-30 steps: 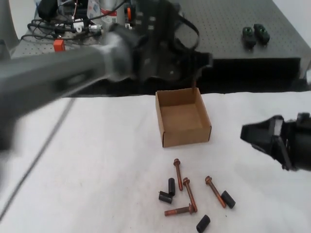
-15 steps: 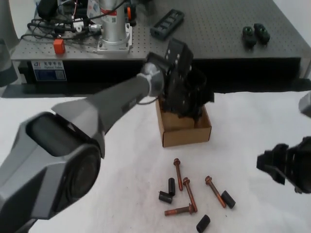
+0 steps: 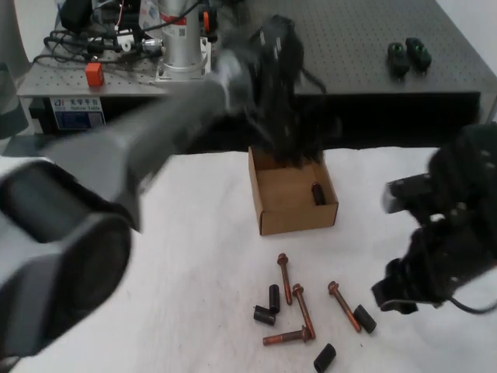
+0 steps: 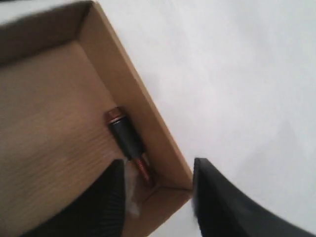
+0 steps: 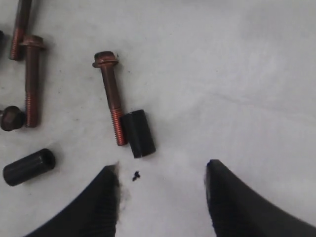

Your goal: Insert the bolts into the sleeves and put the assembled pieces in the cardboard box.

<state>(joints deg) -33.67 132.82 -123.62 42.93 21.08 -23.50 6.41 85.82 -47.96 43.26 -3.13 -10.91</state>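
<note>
L gripper (image 4: 158,173) hangs over cardboard box (image 3: 295,219), jaws apart, nothing btwn them. One assembled piece (image 4: 126,137) lies inside, against the box's 3 o'clock wall. Loose pile sits on white cloth (image 3: 178,256), 6 o'clock from box. R gripper (image 5: 162,183) hovers at pile's 3 o'clock edge, jaws wide, empty, w/ a bolt (image 5: 110,96) & sleeve (image 5: 138,133) just beyond its tips, touching near bolt's thread end. Likely step: pick this pair. Grip sleeve across its round sides, leaving bore free; closing off-centre could roll it into bolt. L should take bolt near head
</note>
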